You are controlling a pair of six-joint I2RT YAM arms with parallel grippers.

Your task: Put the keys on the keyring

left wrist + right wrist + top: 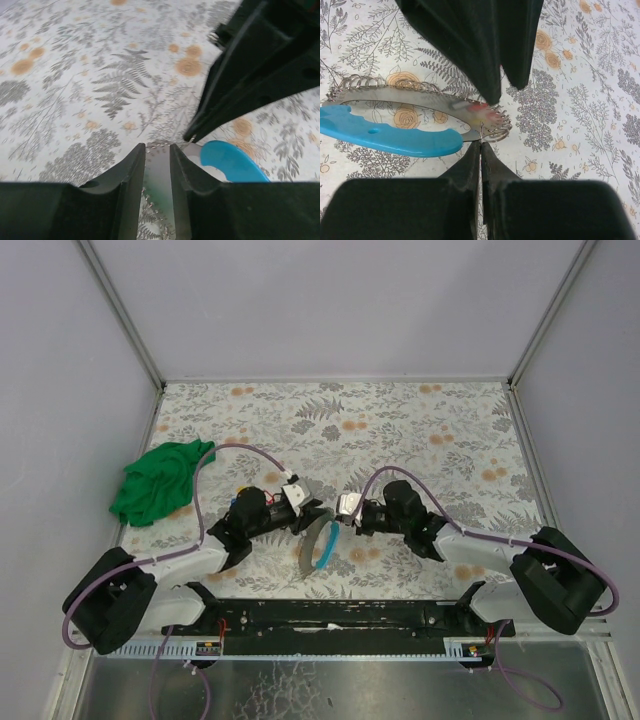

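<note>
**Q:** Where is the keyring?

**A:** The keyring (420, 95) is held above the fern-patterned table (420, 440) in the right gripper, low and central in the top view, between the two wrists. In the right wrist view its grey band (157, 175) runs across the upper middle. The blue arc (385, 136) lies at lower left, and wire coils (497, 127) fringe the band's right end.

**Q:** How do the end effectors stand?

**A:** The right gripper (481, 146) has its fingers pressed together, tips at the band's edge beside the coils, apparently pinching it. The left gripper (157, 150) has its fingers a little apart, with the band showing in the gap. Whether they press on it cannot be told.

**Q:** Are the keys in view?

**A:** None can be made out with certainty. A reddish blur (477, 106) sits on the band beneath the left tips, too smeared to name.

**Q:** What does the step in hand ask for?

**A:** It looks like steadying the ring so a key can be threaded on.
- The right pinch should hold firm above the table, so the loop cannot swing.
- The left tips should work one point of the band near the coils.
- The approach should be slow, since the two sets of tips are nearly touching.

The green cloth (160, 482), at the left of the frame, lies well apart.
</note>
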